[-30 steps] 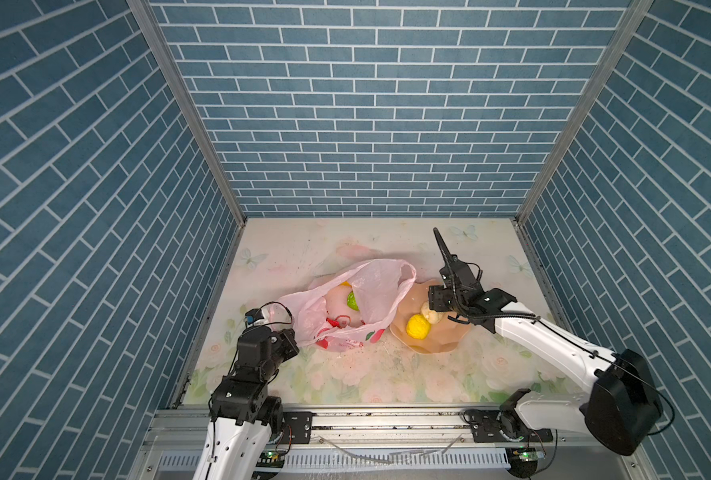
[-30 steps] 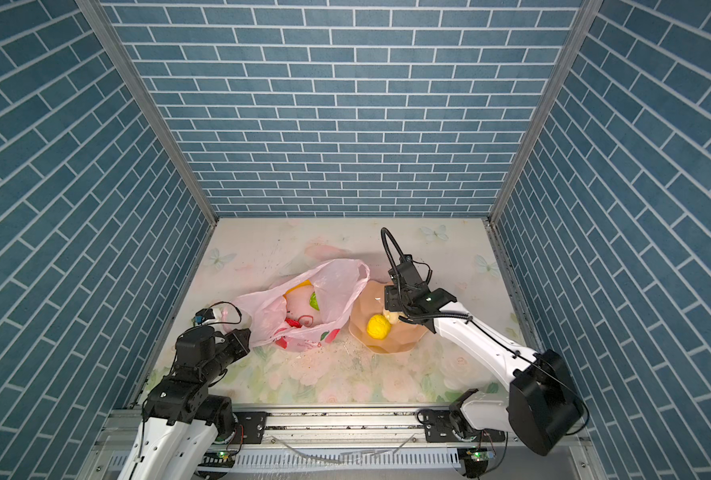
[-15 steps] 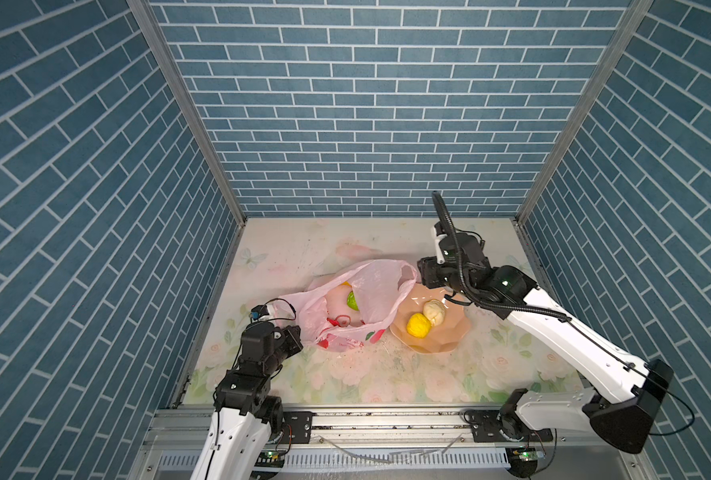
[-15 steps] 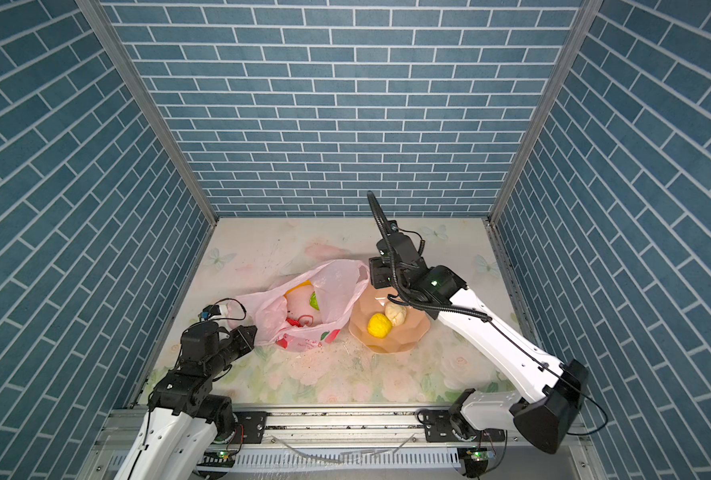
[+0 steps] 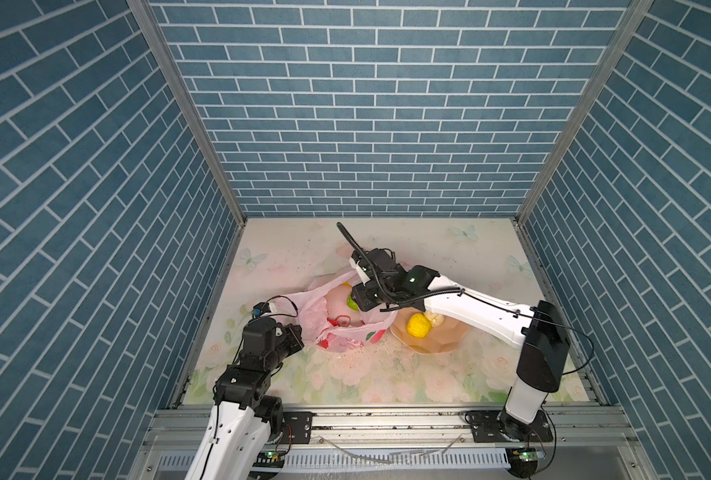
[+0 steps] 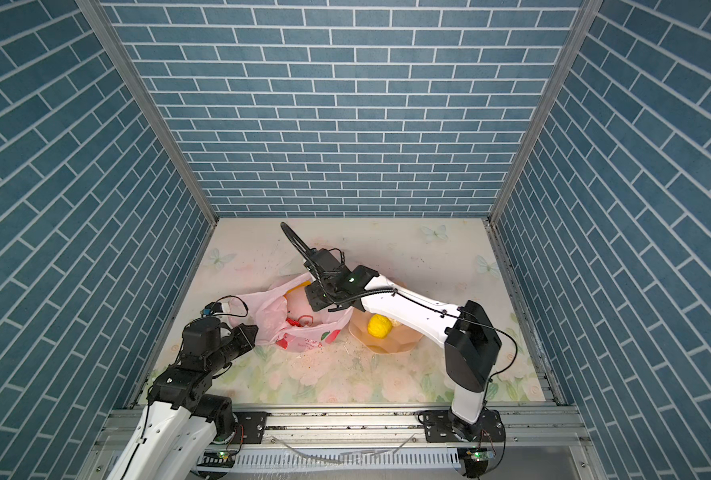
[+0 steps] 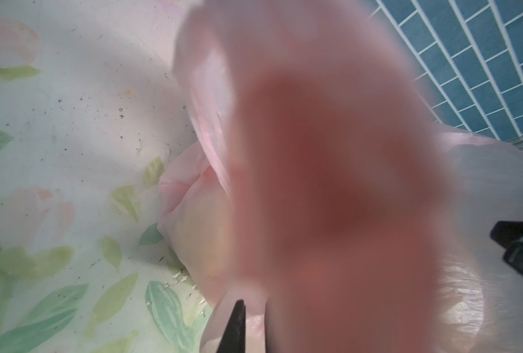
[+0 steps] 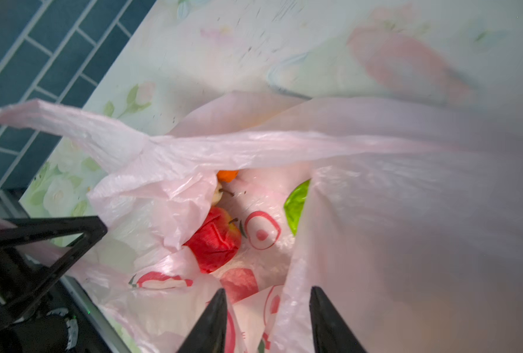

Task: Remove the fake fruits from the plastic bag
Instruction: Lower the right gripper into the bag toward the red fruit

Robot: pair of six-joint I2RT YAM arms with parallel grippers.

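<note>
The pink plastic bag [image 5: 341, 330] [image 6: 300, 332] lies left of centre with its mouth held up. My left gripper [image 5: 297, 334] [image 7: 251, 324] is shut on the bag's left edge, and film fills most of that wrist view. My right gripper [image 5: 360, 305] [image 8: 268, 318] is open at the bag's mouth, with a fold of film between its fingers. Inside the bag I see fake fruits: a red one [image 8: 216, 241], a green one [image 8: 297, 204], an orange one [image 8: 227, 174] and a cream one [image 8: 217, 195]. A yellow fruit [image 5: 417, 325] and a cream-white fruit [image 5: 435, 319] lie outside the bag.
A peach scalloped bowl [image 5: 445, 343] [image 6: 391, 347] holding the yellow and cream-white fruits stands right of the bag, partly under my right arm. The floral table [image 5: 387, 374] is closed in by blue brick walls on three sides and a metal rail at the front.
My right gripper rose from the bowl, leaving a cream-white fruit there, swung left to the bag's mouth and narrowed its jaws. The left gripper kept its hold on the bag.
</note>
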